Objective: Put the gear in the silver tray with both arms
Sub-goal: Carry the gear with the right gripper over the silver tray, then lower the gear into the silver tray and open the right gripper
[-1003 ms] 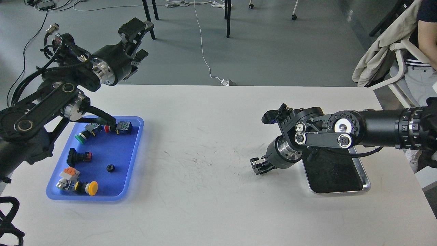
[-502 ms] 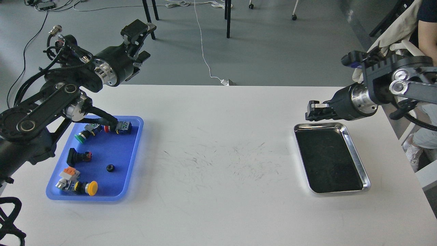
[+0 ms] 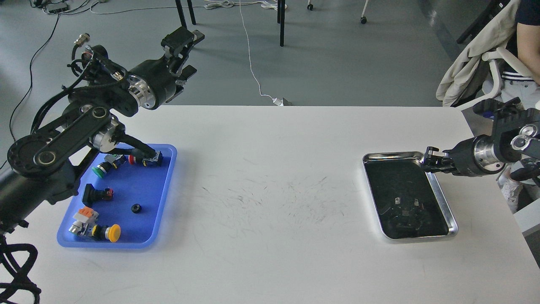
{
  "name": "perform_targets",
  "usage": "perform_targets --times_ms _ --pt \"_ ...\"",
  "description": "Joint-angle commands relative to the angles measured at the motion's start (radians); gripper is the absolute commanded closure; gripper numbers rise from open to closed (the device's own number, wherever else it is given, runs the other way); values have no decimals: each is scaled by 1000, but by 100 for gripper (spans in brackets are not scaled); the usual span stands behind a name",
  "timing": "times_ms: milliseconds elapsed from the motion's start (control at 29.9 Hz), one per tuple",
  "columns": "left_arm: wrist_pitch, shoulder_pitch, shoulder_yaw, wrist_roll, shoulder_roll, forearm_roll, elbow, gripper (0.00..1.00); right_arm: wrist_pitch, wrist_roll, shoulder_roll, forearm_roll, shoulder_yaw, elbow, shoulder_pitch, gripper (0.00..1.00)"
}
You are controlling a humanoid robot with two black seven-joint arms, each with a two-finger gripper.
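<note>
The gear [image 3: 136, 207] is small and black and lies in the blue tray [image 3: 164, 202] at the left. The silver tray [image 3: 450, 214] sits at the right of the white table, and its dark bottom holds only reflections. My left gripper [image 3: 188, 54] is open and empty. It is raised past the table's far edge, well above and behind the blue tray. My right gripper [image 3: 427, 161] comes in from the right and hovers over the silver tray's far right rim. It is small and dark, so its fingers cannot be told apart.
The blue tray also holds several push buttons and switches, among them a green one [image 3: 100, 169], a yellow one [image 3: 113, 232] and a black one [image 3: 93, 194]. A seated person and a draped chair [image 3: 476, 71] are at the far right. Cables and chair legs are on the floor beyond.
My right arm swung from left of the silver tray up and to the right, then came down with its gripper over the tray's far right rim. My left gripper shifted slightly right.
</note>
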Motion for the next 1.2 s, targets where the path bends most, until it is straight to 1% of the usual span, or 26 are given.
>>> perform_targets --times_ms 0,368,535,803,836,869,970,1003,1037,1070,1104,1170 --pt "0 0 3 0 0 2 0 3 -22 0 33 0 27 -22 -38 99" --pt "0 -2 3 0 -4 2 0 3 -53 0 69 0 37 -25 -49 99" --pt "5 -2 3 0 -9 2 0 3 -65 -2 106 0 41 -25 -69 98" --pt "5 -2 3 -2 -19 2 2 2 -91 -2 114 0 39 -25 -92 95" --pt "5 -2 3 -2 -19 2 2 3 -93 -2 114 0 39 -26 -92 92" --pt "5 -2 4 -2 -19 2 2 2 -93 -2 114 -1 41 -27 -92 87" --pt "5 -2 4 -2 -19 2 2 3 -93 -2 114 0 44 -25 -88 63" --pt "5 -2 4 -2 -19 2 2 2 -91 -2 112 3 45 -25 -85 48" --pt "5 -2 4 -2 -21 2 2 3 -91 -2 114 3 47 -25 -82 23" --pt "5 -3 4 -2 -19 2 2 3 -91 -3 114 8 53 -25 -78 3" --pt "5 -3 4 -2 -19 2 2 3 -88 -2 112 9 65 -23 -78 4" --pt "5 -3 6 -2 -19 2 3 2 -85 -2 105 11 83 -22 -77 3"
